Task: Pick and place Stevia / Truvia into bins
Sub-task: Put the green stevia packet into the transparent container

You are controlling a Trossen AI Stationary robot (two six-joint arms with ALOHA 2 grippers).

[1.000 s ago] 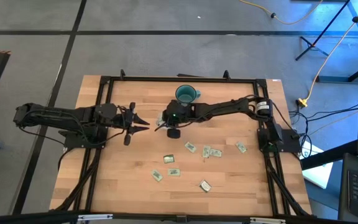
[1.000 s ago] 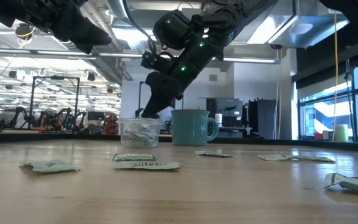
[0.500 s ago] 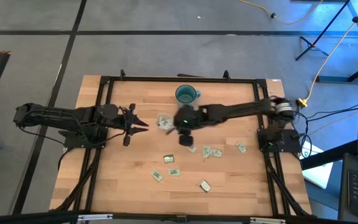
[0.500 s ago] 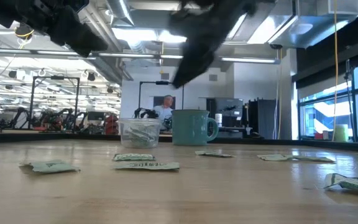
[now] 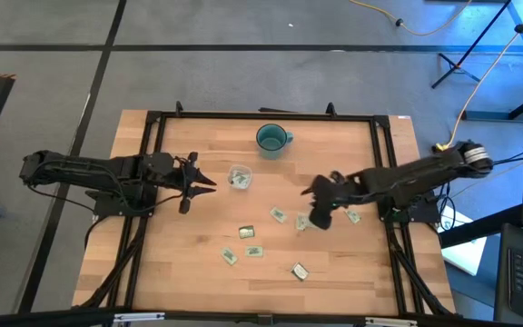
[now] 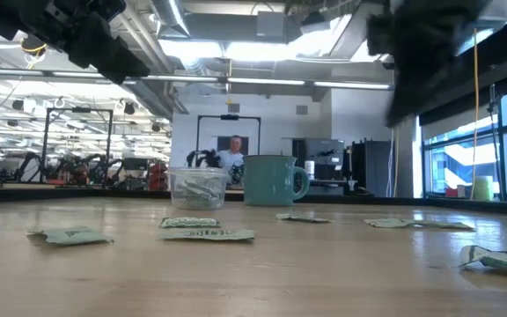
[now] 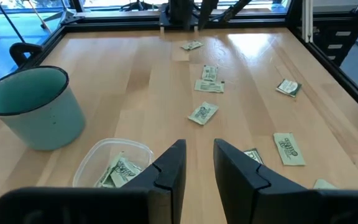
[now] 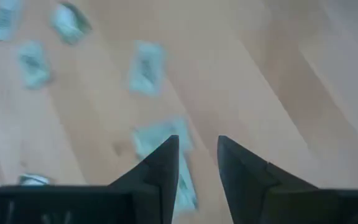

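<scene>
Swinging away from the tub (image 5: 239, 178), my right gripper (image 5: 317, 218) is now hanging over the packets at mid-counter, where a second ago it was beside the mug. Its fingers (image 8: 160, 168) are standing apart with nothing between them, and a packet (image 8: 166, 140) is lying on the wood just under the tips. My left gripper (image 5: 209, 184) is waiting just left of the tub, fingers parted a little and empty too.

Risks, as I judge them: I am moving fast, so I could be coming down askew and pinching two packets where they lie close together, or shoving a flat one along the counter (image 5: 334, 263) instead of lifting it. Thin paper gives the fingertips little edge to catch.

Nearest the low camera, loose packets (image 6: 208, 234) are lying flat, pale green and white, some slightly creased. More are scattered across the middle of the counter (image 5: 278, 215), well apart from the tub. Farther back, the clear tub (image 6: 197, 188) is already holding several packets, standing just beside the teal mug (image 6: 274, 180).
</scene>
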